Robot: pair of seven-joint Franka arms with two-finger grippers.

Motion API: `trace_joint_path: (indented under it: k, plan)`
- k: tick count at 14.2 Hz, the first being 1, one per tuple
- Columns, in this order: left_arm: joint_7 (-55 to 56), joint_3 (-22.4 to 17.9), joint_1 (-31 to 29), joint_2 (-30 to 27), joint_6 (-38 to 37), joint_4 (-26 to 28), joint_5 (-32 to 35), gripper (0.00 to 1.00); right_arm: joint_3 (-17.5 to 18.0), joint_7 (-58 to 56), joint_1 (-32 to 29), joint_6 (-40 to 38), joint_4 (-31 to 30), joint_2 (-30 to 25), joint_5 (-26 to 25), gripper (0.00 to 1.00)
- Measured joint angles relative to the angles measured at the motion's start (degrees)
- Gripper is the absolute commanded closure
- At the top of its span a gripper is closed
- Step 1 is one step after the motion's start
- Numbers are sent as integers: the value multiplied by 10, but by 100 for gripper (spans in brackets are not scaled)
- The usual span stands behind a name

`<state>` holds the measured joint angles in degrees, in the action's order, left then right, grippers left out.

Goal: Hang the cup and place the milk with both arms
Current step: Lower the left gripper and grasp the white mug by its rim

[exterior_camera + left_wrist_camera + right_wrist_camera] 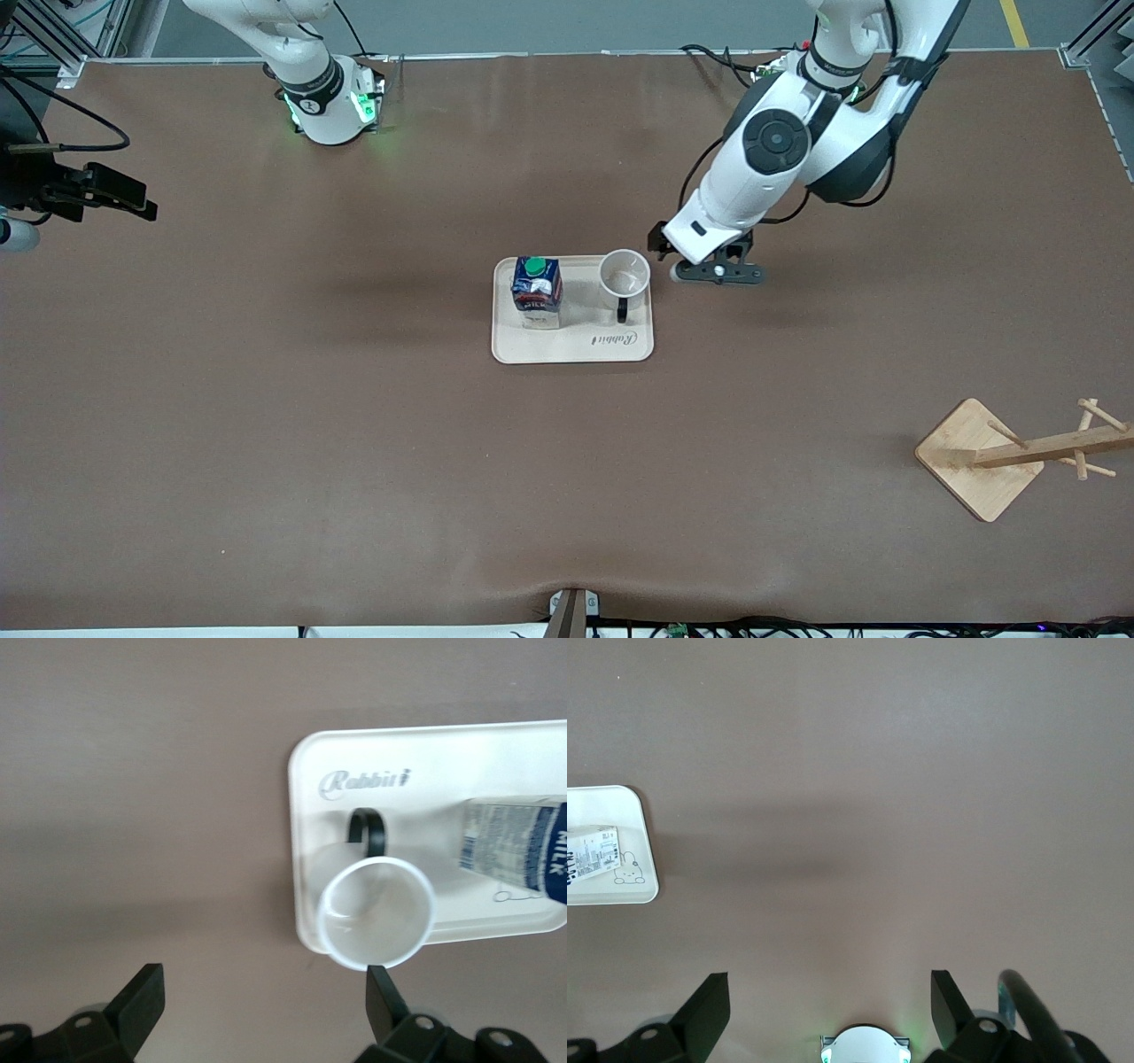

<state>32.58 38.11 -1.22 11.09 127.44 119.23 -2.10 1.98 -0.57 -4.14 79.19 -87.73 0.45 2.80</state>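
Front view shows nothing done yet; cup (pixel 625 276) and milk (pixel 537 291) sit on the tray (pixel 572 347); my left end effector (pixel 719 271) hangs released at the cup's three o'clock; my right end effector (pixel 824 1010) waits, released.

A: what else is on the table (pixel 266 461)?
B: brown table, matte. cream tray (pixel 576 347) about mid-table, rounded corners, "Rabbit" script printed on the edge nearer the front camera

A: anything else?
B: wooden rack (pixel 1019 454) toward the left arm's end, nearer the front camera than the tray and well apart from it. square base, one post with short pegs sticking out, all pegs bare
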Motion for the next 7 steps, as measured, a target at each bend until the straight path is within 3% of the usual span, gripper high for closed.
trace_joint_path:
  k: [4, 5, 7]
  plan:
    - [23, 0, 18, 55, 45, 4, 20, 5, 0, 0, 0, 0, 0, 1, 0, 0]
    - [37, 0, 19, 69, 59, 4, 31, 14, 0, 0, 0, 0, 0, 1, 0, 0]
    - [65, 0, 25, 100, 82, 5, 63, 22, 0, 0, 0, 0, -1, 2, 0, 0]
